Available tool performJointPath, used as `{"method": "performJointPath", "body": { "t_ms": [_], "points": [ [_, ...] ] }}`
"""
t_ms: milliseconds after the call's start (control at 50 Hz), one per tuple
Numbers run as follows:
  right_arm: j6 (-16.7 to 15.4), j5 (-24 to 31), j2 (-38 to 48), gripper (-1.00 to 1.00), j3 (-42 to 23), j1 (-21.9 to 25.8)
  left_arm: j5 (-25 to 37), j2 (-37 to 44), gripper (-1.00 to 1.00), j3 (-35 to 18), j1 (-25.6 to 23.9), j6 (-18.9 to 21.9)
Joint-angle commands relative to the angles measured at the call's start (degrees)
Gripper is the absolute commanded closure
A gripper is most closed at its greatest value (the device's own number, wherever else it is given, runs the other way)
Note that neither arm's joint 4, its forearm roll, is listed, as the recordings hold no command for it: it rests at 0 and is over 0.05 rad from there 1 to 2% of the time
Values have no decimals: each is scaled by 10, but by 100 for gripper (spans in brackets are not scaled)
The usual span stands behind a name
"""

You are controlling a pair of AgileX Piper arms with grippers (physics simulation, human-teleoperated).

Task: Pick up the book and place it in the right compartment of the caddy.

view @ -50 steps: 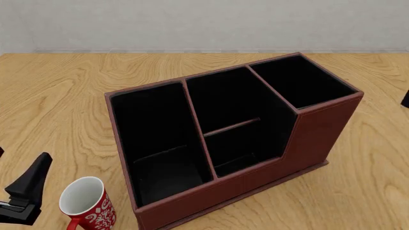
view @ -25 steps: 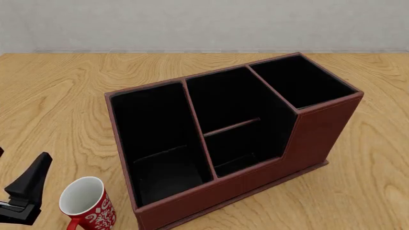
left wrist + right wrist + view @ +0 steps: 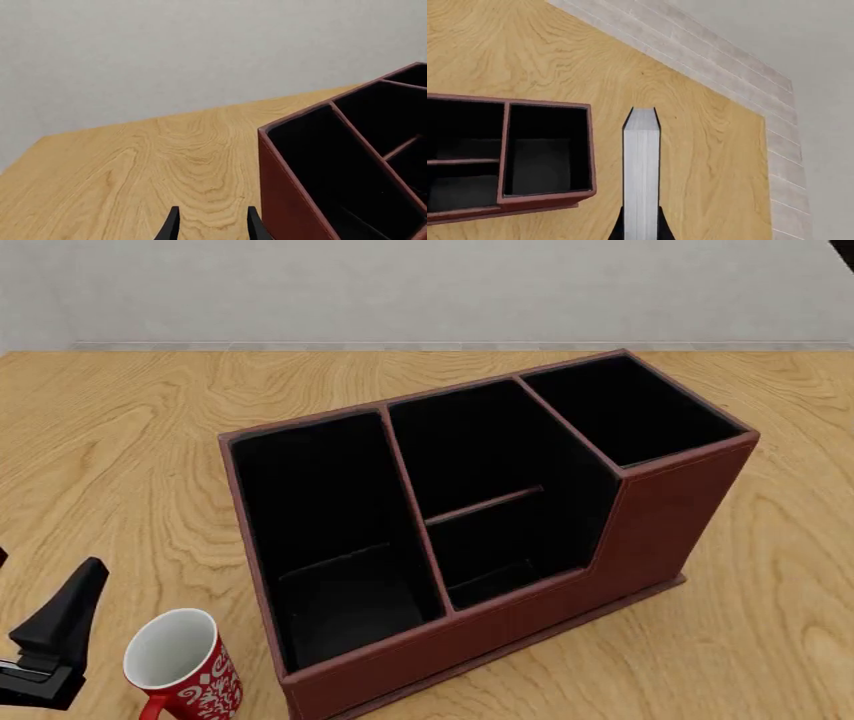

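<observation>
Right gripper [image 3: 640,231] was clamped on the small black-covered hardcover book [image 3: 641,175], white page block facing the wrist camera, held above the wooden table [image 3: 707,165] beside the large maroon leather-look caddy [image 3: 667,510], off its narrow right compartment [image 3: 547,150]. That compartment sat unfilled. Right arm was out of the front view. Left gripper [image 3: 210,226] had its fingers apart, gripping nothing, low at the front left near the red-and-white mug [image 3: 184,670].

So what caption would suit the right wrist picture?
Right gripper holding a black-covered, white-paged book above the wooden table, beside the maroon caddy.
</observation>
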Motion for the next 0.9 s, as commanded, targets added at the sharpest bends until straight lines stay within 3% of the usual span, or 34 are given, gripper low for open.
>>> {"method": "performJointPath", "body": {
  "t_ms": [20, 60, 80, 120, 140, 260, 320, 340, 380, 620, 900],
  "points": [
    [105, 0, 10, 100, -26, 82, 1, -1, -100, 0, 0, 1],
    [90, 0, 12, 100, -19, 69, 1, -1, -100, 0, -1, 2],
    [108, 0, 12, 100, -16, 85, 1, -1, -100, 0, 0, 1],
    [100, 0, 12, 100, -15, 81, 1, -1, -100, 0, 0, 2],
    [114, 0, 15, 100, -6, 92, 0, -1, -100, 0, -1, 2],
    [131, 0, 19, 100, 6, 104, 0, -1, -100, 0, -3, 1],
    [121, 0, 20, 100, 17, 96, -1, -1, -100, 0, -3, 2],
    [141, 0, 20, 100, 21, 114, -1, -1, -100, 0, -2, 2],
    [129, 0, 21, 100, 21, 106, -1, -1, -100, 0, -3, 2],
    [131, 0, 26, 100, 33, 117, -2, -1, -100, 0, -2, 1],
    [150, 0, 50, 100, 10, 146, 0, 1, -100, 0, -9, 12]
  ]
}}
